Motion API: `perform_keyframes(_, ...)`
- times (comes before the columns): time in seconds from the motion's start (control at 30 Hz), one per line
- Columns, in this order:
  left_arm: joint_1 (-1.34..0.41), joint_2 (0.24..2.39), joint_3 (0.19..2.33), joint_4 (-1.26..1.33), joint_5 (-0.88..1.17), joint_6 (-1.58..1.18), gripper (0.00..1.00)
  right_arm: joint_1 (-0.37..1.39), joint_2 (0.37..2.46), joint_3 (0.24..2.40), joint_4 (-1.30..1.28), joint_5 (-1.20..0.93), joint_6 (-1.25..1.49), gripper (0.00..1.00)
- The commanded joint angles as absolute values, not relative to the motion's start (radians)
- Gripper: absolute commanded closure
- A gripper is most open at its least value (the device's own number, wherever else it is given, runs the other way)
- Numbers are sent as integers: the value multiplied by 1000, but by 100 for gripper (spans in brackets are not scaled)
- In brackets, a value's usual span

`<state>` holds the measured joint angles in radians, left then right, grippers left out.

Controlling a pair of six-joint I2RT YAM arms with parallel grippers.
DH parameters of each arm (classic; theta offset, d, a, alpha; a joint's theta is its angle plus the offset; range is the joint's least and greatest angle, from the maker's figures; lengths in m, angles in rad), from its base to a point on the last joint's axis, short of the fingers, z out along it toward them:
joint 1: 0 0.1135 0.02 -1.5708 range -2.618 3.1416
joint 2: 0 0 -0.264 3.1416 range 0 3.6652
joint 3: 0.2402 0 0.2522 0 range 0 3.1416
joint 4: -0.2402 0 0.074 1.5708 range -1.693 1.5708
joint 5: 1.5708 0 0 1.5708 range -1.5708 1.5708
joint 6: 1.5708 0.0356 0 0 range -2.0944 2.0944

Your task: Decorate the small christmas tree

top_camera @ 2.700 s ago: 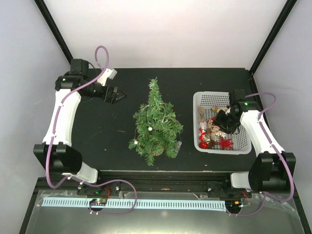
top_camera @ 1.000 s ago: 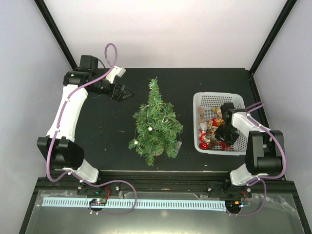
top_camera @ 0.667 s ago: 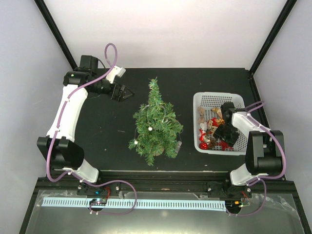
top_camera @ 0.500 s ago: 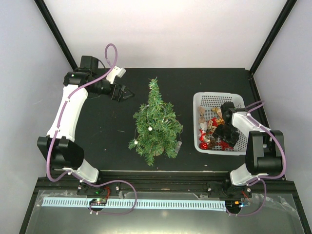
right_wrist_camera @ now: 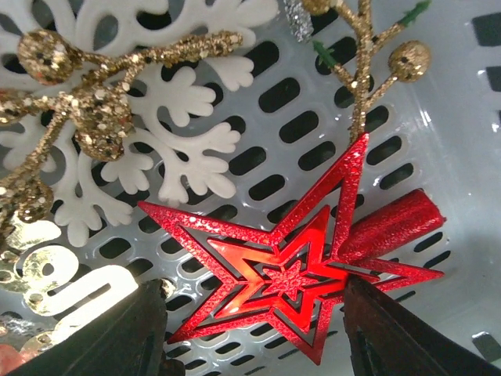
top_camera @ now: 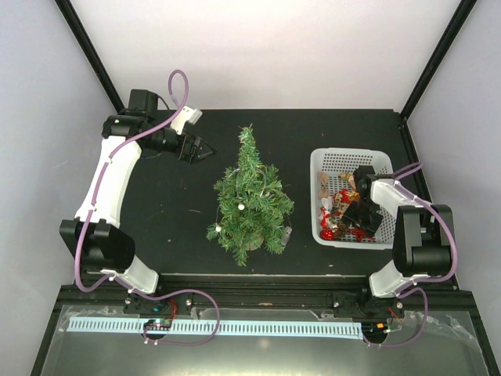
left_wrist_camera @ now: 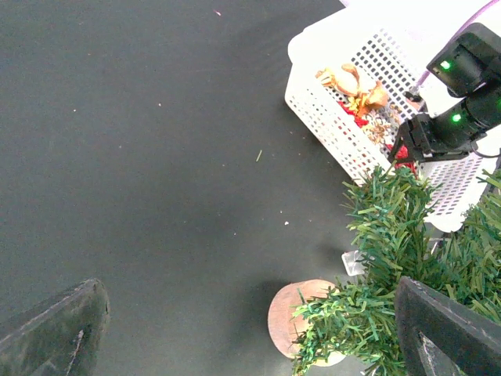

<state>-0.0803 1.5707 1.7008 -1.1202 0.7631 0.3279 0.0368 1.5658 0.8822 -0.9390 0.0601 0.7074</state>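
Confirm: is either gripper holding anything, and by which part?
Right gripper: cannot tell; its fingers straddle the red star in the white basket, contact unclear. Left gripper: open, holding nothing.

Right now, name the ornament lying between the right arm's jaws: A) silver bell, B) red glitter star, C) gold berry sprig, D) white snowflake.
B: the right wrist view shows the red glitter star on the white basket floor between the open jaws; the white snowflake and gold berry sprig lie farther off.

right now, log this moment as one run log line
left gripper open near small christmas tree | right gripper open over red star in white basket | nothing held
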Motion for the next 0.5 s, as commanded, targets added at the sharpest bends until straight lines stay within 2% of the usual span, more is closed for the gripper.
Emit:
perform_keyframes(0.0, -87, 1563, 1716, -1103, 782, 318, 1, 32, 1593, 870, -911, 50, 702, 37)
perform_keyframes(0.2, -87, 1565, 1721, -1105, 783, 319, 1, 32, 1615, 872, -897, 53, 700, 38)
perform_keyframes(0.47, -87, 1562, 1721, -1103, 780, 318, 1, 32, 1615, 897, -904, 56, 695, 55)
